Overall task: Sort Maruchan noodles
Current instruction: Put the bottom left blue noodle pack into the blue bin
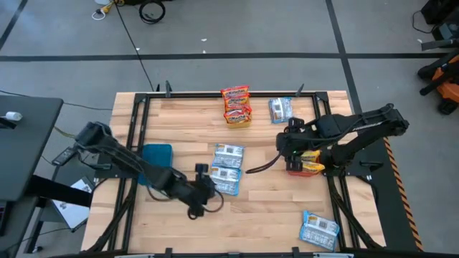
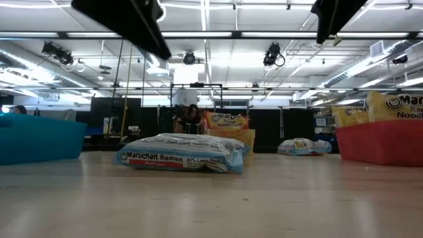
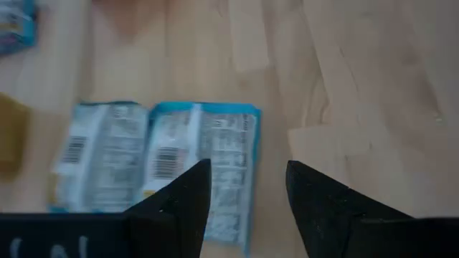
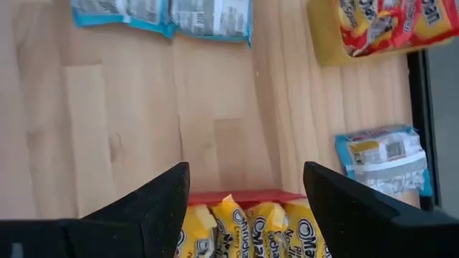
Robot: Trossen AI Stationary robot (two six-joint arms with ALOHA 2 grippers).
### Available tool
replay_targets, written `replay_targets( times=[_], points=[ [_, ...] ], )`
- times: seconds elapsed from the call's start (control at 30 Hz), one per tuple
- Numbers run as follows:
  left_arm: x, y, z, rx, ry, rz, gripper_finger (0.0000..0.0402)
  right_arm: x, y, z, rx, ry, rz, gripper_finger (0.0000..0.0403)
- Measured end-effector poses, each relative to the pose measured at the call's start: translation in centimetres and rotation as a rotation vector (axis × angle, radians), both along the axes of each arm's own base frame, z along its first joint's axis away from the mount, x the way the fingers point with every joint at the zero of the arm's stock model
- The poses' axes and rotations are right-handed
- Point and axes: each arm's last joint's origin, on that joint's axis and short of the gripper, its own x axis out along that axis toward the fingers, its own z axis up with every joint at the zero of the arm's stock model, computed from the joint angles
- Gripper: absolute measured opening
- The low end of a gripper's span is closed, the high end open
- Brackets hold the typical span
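My left gripper [image 3: 247, 188] is open and hovers by the near end of two blue-and-white noodle packets [image 3: 204, 161] that lie flat side by side mid-table [image 1: 228, 169]; in the high view it [image 1: 209, 188] is just left of them. My right gripper [image 4: 247, 188] is open above the red bin [image 4: 244, 195], which holds yellow-orange packets [image 4: 247, 228] standing on edge. Red-and-white packets [image 1: 237, 106] lie in the yellow bin [image 4: 324, 39] at the far edge. One loose blue packet [image 1: 280, 110] lies far right, another [image 1: 319, 230] near right.
A blue bin [image 1: 158, 154] sits left of centre, partly under my left arm. The red bin [image 1: 304, 169] is at the right, below my right arm. A black frame [image 1: 136, 115] edges the wooden table. Bare wood shows between the middle packets and the red bin.
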Motion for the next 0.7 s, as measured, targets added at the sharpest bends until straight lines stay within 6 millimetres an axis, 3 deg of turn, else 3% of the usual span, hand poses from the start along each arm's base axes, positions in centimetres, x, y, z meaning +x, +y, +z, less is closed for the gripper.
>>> replay_targets(
  times=[0.2,0.37,0.53,0.7],
  points=[
    [1.6,-1.3,-4.0,0.034,0.057,-0.014,0.0234,-1.5,0.6,1.0,0.038,-0.049,0.022,0.0278],
    [2.3,-1.3,-6.5,0.161,0.109,-0.027,0.0269,-2.8,2.5,1.4,0.143,-0.076,-0.025,0.0277],
    [2.8,-0.7,-8.2,0.248,0.149,0.007,0.0268,-3.0,5.7,1.0,0.240,-0.106,-0.086,0.0277],
    [3.2,-0.3,-10.4,0.239,0.233,-0.020,0.0248,-1.7,8.9,-0.1,0.306,-0.167,-0.166,0.0275]
  ],
)
